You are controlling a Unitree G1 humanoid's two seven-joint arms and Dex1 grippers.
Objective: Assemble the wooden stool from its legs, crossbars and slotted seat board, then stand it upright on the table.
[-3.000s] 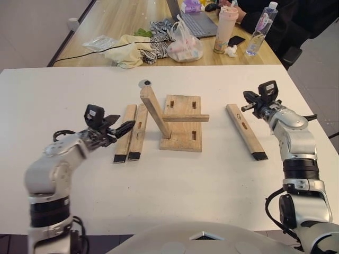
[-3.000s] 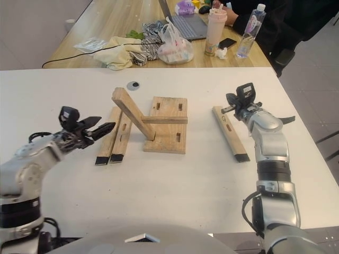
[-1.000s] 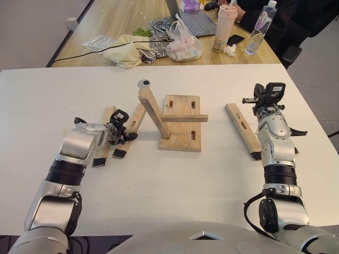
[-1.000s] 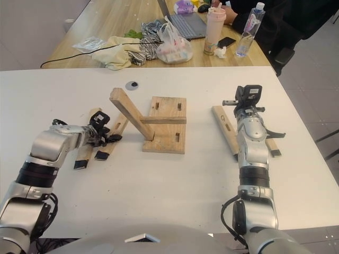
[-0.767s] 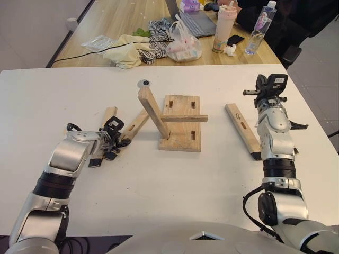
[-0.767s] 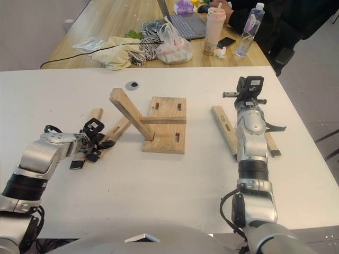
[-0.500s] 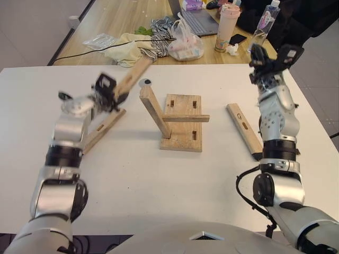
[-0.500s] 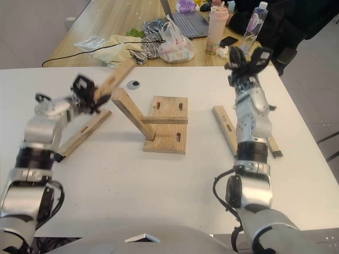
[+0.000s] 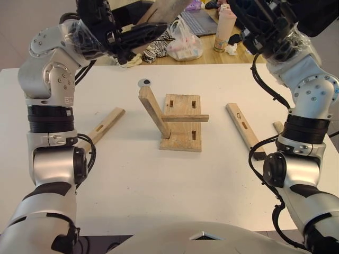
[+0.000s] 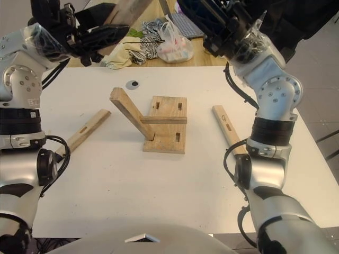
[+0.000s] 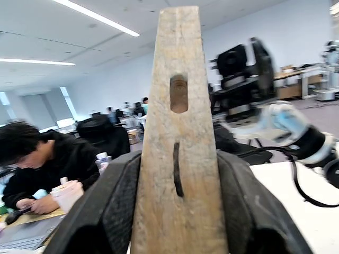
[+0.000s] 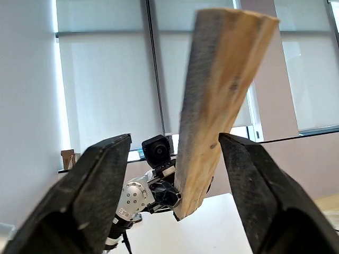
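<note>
"Wooden leg [image 11: 177,106] up in the air: which arm has it?"
"The left gripper [image 11: 179,159]. Its two fingers are closed against the sides of the leg near one end, with the arm raised high on the left side. The leg slants up past the fingertips, a slot and a black line on its face."
"And the right gripper [image 12: 175,140]?"
"Raised as well, across from the left one, fingers spread wide and gripping nothing. The held leg is apart from it."
"Where is the rest of the stool?"
"The seat board [image 9: 181,123] lies flat in the middle of the white table [image 9: 159,180]. A standing leg [image 9: 153,112] rises tilted from the board's near left part, and a crossbar [image 9: 185,118] runs from its middle to the right above the board. A left loose leg [image 9: 106,123] lies flat, well apart from the board. A right loose leg [image 9: 244,129] lies flat on the other side, and a short end of wood [image 9: 277,127] shows just beyond it, beside the right arm."
</note>
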